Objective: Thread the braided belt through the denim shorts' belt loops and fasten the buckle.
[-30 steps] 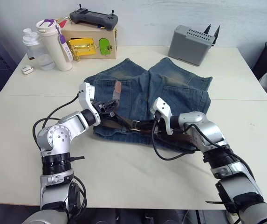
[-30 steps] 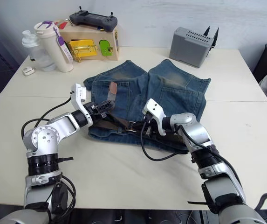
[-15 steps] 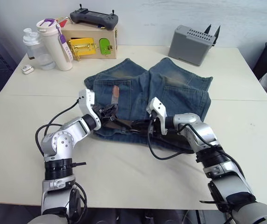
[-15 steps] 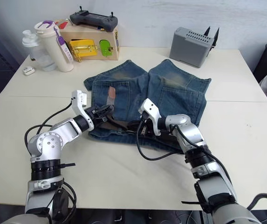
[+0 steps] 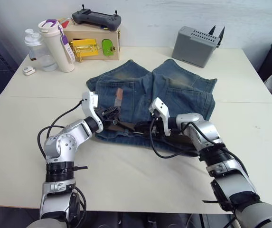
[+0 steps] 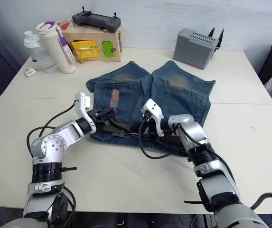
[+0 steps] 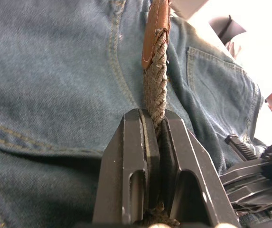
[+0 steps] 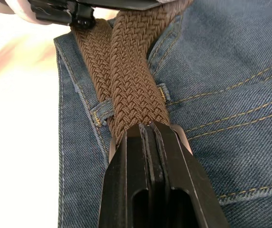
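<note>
Left wrist view shows the left tool [image 7: 157, 126] clamped on the belt [image 7: 155, 90], its two fingers [image 7: 136, 156] pressed against either side of the woven strap; the tan leather tip [image 7: 155, 28] sticks out just beyond the fingertips over the shorts [image 7: 55, 71]. In the right wrist view the right tool [image 8: 150, 130] is closed on the belt [image 8: 133, 76] right at a belt loop [image 8: 102, 111] on the waistband, and two runs of the strap lie side by side ahead of it, crossing near the left tool. From the head camera, the shorts [image 5: 173, 90] lie flat on the tabletop [image 5: 126, 175] with the waistband toward the robot, and both tools meet over that waistband, the left tool [image 5: 111, 114] near the left pocket and the right tool [image 5: 149, 129] just beside it toward the middle. The buckle's metal frame shows on both sides of the right tool's fingertips.

Compared with a second ago, the left tool has hardly moved, and the tan tip [image 5: 119, 93] looks about the same. The right tool has shifted a little toward the left one. Since half a second ago little differs; both grips are unchanged.
</note>
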